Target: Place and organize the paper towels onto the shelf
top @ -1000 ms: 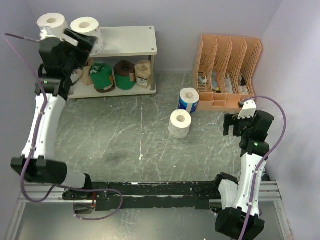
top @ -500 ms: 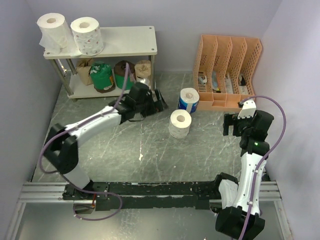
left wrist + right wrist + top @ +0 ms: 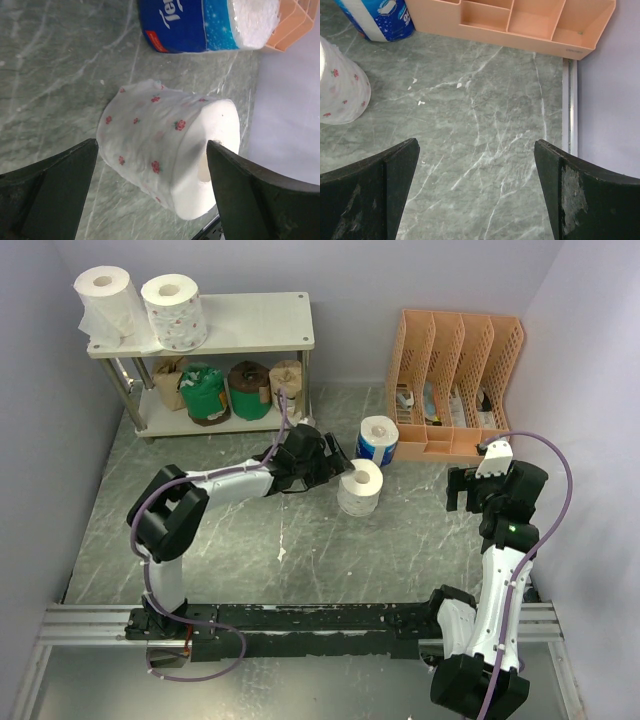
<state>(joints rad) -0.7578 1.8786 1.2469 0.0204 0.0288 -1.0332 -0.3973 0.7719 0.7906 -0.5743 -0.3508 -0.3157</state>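
Since two rolls stand loose on the table and six are already racked, the task looks about three-quarters done. Near the table's right edge the right gripper [image 3: 476, 145] hangs with its jaws apart and nothing between them, over bare marbled surface. Further in, about mid-table, the left gripper [image 3: 152, 145] is stretched out low with its jaws spread wide on either side of the flower-printed roll [image 3: 165, 155], which stands on end. The jaws have not closed on it, and whether either finger touches the paper I cannot tell. So the step in hand appears to be the grasp of this roll. Just beyond it the blue-wrapped roll [image 3: 378, 440] stands against the orange file organizer [image 3: 460, 380] and would be the last to fetch. At the far left corner, the shelf [image 3: 260, 320] carries two white rolls [image 3: 103, 295] at the left end of its upper board, leaving the rest of that board free. Its lower board holds a row of four tan and green-wrapped rolls [image 3: 205, 392].
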